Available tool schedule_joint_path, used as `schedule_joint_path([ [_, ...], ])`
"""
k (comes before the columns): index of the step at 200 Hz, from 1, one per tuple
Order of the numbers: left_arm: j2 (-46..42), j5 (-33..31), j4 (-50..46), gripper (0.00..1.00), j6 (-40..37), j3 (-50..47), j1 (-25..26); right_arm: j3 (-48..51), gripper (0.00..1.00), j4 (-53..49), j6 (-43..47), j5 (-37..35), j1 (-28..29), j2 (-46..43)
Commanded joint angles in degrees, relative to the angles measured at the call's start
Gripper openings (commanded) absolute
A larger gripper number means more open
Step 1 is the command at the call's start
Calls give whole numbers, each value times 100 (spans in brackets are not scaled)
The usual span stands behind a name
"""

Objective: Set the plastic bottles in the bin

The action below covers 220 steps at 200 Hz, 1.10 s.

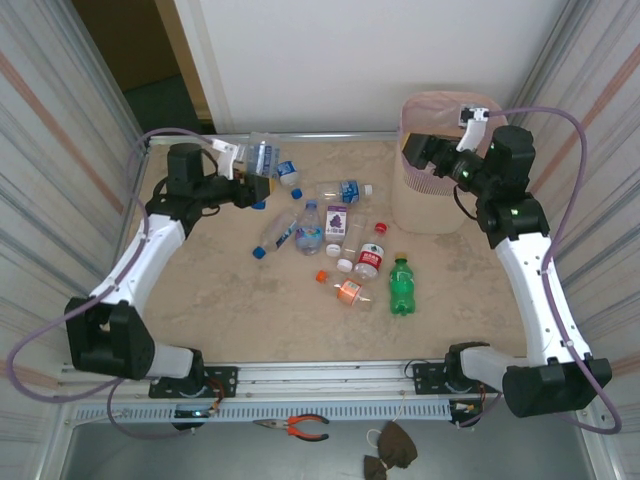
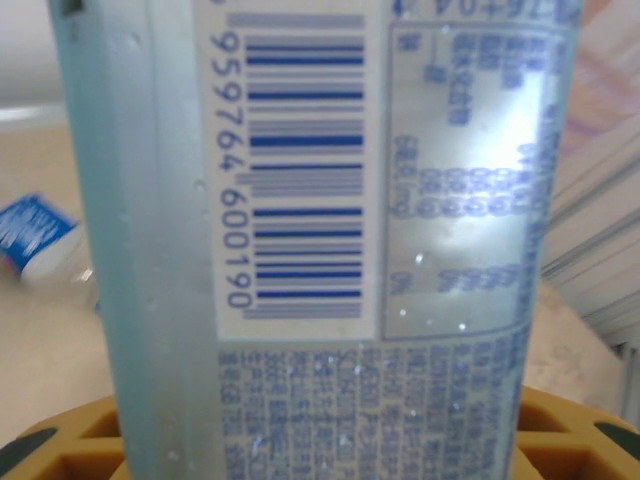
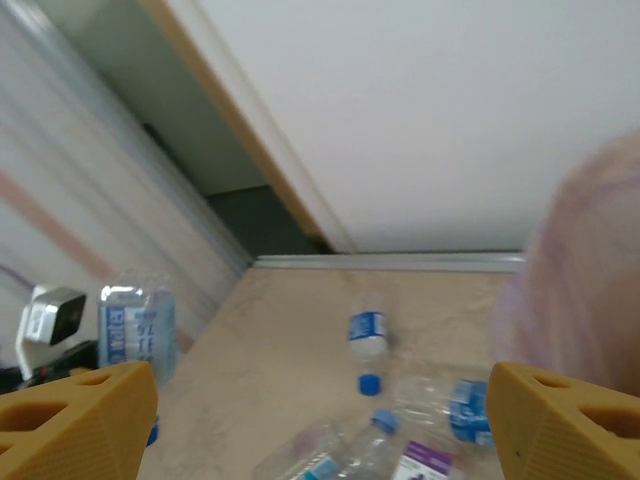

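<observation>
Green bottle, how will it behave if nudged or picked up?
The green bottle seems to lie on its side, round-bodied, so a sideways nudge would likely roll it. Small and plastic, it is probably light; its smooth wall may slip.

10 plastic bottles (image 1: 309, 230) show across the frame's middle and upper left, including 1 green bottle (image 1: 401, 287). 1 bin (image 1: 425, 205) stands upper right. 1 pair of pliers (image 1: 300, 427) lies bottom centre.

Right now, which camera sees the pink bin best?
The top external view. It shows most of the bin, from its rim down to its base, standing at the far right of the table. The right wrist view shows a blurry pink side of it at the picture's right edge.
</observation>
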<state>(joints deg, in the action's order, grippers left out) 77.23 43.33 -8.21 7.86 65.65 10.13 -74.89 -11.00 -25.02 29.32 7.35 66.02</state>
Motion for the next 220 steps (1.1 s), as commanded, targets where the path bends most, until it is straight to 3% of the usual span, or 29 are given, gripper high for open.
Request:
schedule_joint_path([
  [1, -436, 874, 1063, 49, 227, -96, 184, 36, 85, 764, 169, 1079, 195, -209],
  [80, -831, 1335, 1330, 49, -314, 559, 1515, -443, 93, 1023, 1438, 2491, 1594, -153],
  [162, -977, 1670, 1741, 49, -513, 1002, 2405, -848, 95, 1030, 1597, 2227, 2626, -95],
  [220, -1140, 1508, 1530, 50, -805, 1104, 2760, -875, 88, 989, 1773, 2409, 2995, -86],
])
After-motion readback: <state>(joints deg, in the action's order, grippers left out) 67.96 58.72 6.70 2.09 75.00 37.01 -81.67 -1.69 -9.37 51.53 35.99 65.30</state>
